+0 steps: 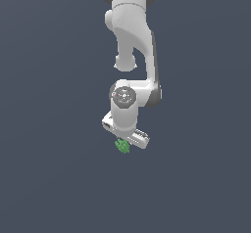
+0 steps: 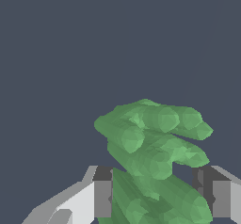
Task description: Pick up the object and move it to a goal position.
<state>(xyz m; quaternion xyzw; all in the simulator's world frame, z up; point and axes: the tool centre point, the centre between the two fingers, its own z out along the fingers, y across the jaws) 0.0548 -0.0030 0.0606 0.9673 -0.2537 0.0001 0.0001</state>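
In the wrist view the closest things are the two fingers of the hand (image 2: 157, 199): a pale grey finger with a darker grey pad (image 2: 102, 198) on one side and its twin on the other. Between them sits the object (image 2: 155, 157), a bright green lumpy thing built of rounded, ridged lobes. Its lower part fills most of the gap between the pads; on one side it lies right against the pad, while on the other a thin dark sliver seems to remain, so whether both pads truly press on it cannot be told from this view. The rest of the object fans out past the fingertips in several knobbly prongs. Beyond it there is only the plain dark blue-grey desk (image 2: 56, 53).

In the exterior view the object (image 1: 122, 146) shows as a tiny green speck just under the white hand (image 1: 125, 140), poking out at about seven o'clock from the hand's lower edge. The fingers themselves are hidden behind the hand's body here, so the grip cannot be judged from this side either. The hand hangs tilted, its long side running from ten o'clock to four o'clock. Above it, at twelve o'clock, comes the round wrist joint (image 1: 123, 96), and farther back the white arm (image 1: 131, 26) rises to the frame's upper edge. The flat dark desk (image 1: 49, 178) lies all round.
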